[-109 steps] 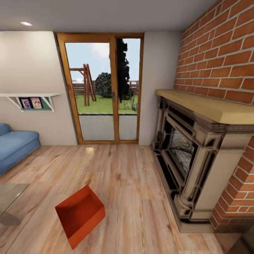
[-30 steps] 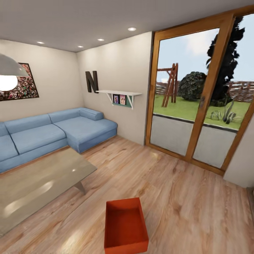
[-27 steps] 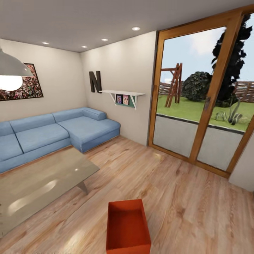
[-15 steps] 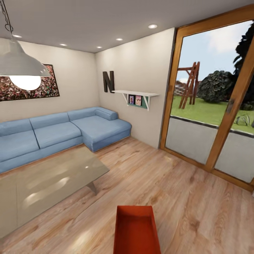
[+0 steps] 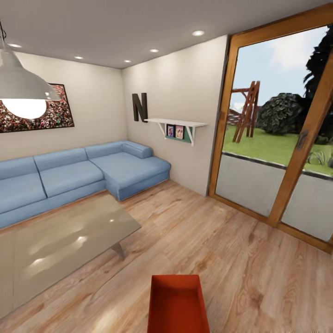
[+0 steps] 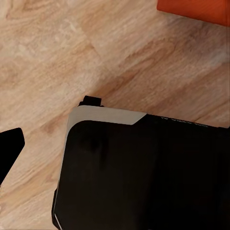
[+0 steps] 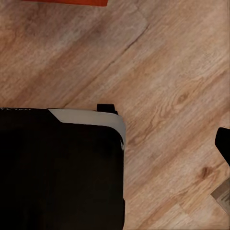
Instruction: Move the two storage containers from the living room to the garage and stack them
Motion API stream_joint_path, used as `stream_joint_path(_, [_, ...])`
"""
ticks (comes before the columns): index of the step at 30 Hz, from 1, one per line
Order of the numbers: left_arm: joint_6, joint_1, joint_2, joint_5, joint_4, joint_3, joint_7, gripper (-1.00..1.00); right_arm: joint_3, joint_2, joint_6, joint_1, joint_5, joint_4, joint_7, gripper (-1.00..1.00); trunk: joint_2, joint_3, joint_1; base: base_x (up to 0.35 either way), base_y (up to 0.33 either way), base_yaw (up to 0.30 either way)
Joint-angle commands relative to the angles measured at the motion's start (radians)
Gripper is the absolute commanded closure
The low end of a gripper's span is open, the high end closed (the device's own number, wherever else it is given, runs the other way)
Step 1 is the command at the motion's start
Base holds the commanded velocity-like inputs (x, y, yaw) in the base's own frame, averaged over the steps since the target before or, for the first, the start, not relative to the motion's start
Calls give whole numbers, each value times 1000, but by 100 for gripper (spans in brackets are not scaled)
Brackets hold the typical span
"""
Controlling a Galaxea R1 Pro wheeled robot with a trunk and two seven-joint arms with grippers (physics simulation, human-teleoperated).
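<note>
Currently we face one orange-red storage bin (image 5: 177, 304) on plank floor (image 5: 240, 259); approach squarely, centred. Pincer states: both open.

Open plank floor (image 5: 217, 240) runs from the bin (image 5: 177, 305) toward the glass doors (image 5: 277, 138), with nothing standing on it. Left of the bin, the glass table (image 5: 60, 245) takes up the near floor, and the sofa (image 5: 78, 173) lines the wall behind it. A lamp (image 5: 23, 90) hangs low over the table. The robot's base (image 6: 143, 172) sits near the bin's edge.
</note>
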Motion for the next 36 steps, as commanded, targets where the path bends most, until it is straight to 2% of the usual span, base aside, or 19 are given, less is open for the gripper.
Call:
stream_joint_path(1, [-3, -1, 0, 6, 1, -2, 1, -100, 8, 1, -4, -1, -8, 3, 0, -100, -2, -2, 0, 7, 0, -264])
stream_joint_path(6, [-3, -1, -1, 6, 1, -2, 1, -100, 8, 1, -4, -1, -8, 3, 1, -100, -2, -2, 0, 2, 0, -238])
stream_joint_path(13, [-3, -1, -1, 6, 1, -2, 2, -100, 8, 1, -4, -1, -7, 3, 2, -100, -2, -2, 0, 0, -2, -40])
stream_joint_path(25, [-4, -1, 0, 7, 1, -2, 1, -100, 9, 3, -6, -1, 2, 3, 2, -100, -2, -2, 0, 0, -222, -1])
stream_joint_path(30, [-4, -1, 0, 7, 1, -2, 2, -100, 9, 3, -5, -1, 4, 3, 2, -100, -2, -2, 0, 0, -71, 2])
stream_joint_path(36, [-4, -1, 0, 8, 1, -1, 3, -100, 9, 2, -5, -1, 4, 3, 2, -100, -2, -2, 0, 0, -4, 203])
